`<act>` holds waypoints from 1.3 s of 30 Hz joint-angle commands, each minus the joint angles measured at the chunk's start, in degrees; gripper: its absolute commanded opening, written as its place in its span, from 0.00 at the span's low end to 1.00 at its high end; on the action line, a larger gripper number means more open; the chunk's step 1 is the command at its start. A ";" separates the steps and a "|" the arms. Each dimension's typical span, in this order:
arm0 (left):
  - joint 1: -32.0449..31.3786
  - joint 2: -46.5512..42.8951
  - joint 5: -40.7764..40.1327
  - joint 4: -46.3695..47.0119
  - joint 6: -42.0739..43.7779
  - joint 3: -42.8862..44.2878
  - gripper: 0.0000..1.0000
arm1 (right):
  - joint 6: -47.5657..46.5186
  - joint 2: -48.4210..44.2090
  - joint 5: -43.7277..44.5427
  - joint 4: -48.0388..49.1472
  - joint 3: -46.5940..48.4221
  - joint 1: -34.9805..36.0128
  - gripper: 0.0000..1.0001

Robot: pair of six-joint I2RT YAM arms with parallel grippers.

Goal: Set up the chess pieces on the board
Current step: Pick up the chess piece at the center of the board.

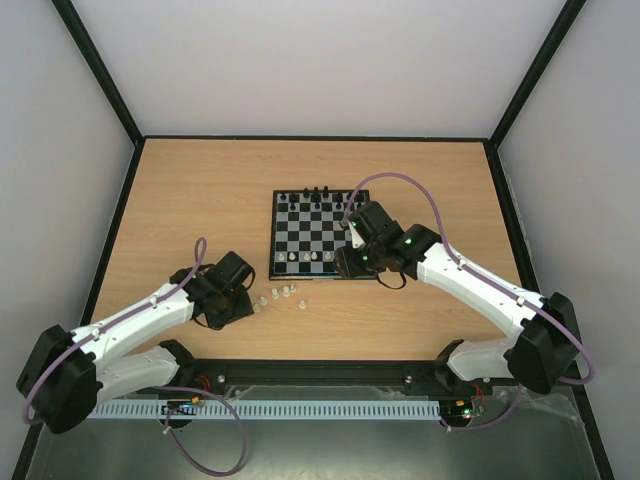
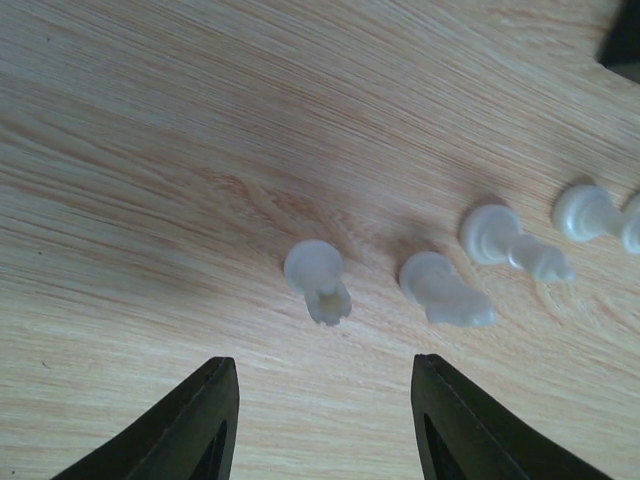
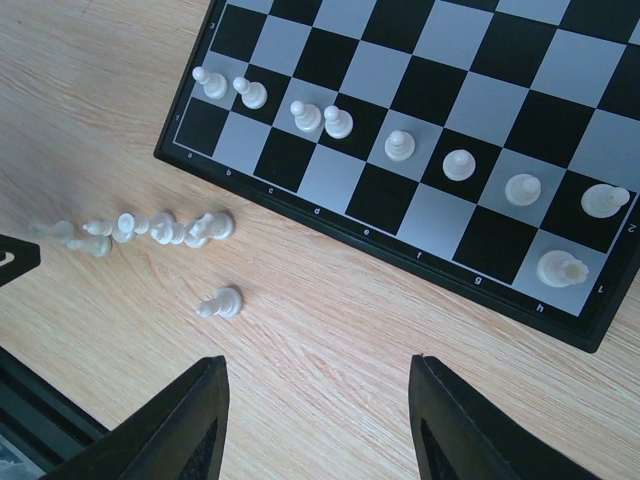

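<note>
The left end effector (image 2: 322, 372) was held low over the counter (image 2: 150, 150), fingers (image 2: 200, 425) part-way apart and empty, one loose chess piece (image 2: 318, 280) just ahead of the gap; a descent and closure on it was judged next. Beyond, the right end effector (image 3: 318, 372), likewise half-open and empty, was poised over the near edge of the board (image 3: 392, 195).
</note>
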 commanded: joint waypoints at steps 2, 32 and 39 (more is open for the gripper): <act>-0.67 3.27 -2.79 1.62 -0.75 -0.47 0.47 | -0.75 -1.09 -1.14 -0.26 -0.80 0.48 0.51; -0.63 11.37 -8.43 2.64 4.45 5.54 0.10 | -0.75 -1.32 -0.73 0.02 -1.72 0.75 0.51; -0.18 14.74 -9.62 -0.54 9.73 14.43 0.09 | -0.75 -1.13 -0.49 -0.12 -1.49 0.73 0.51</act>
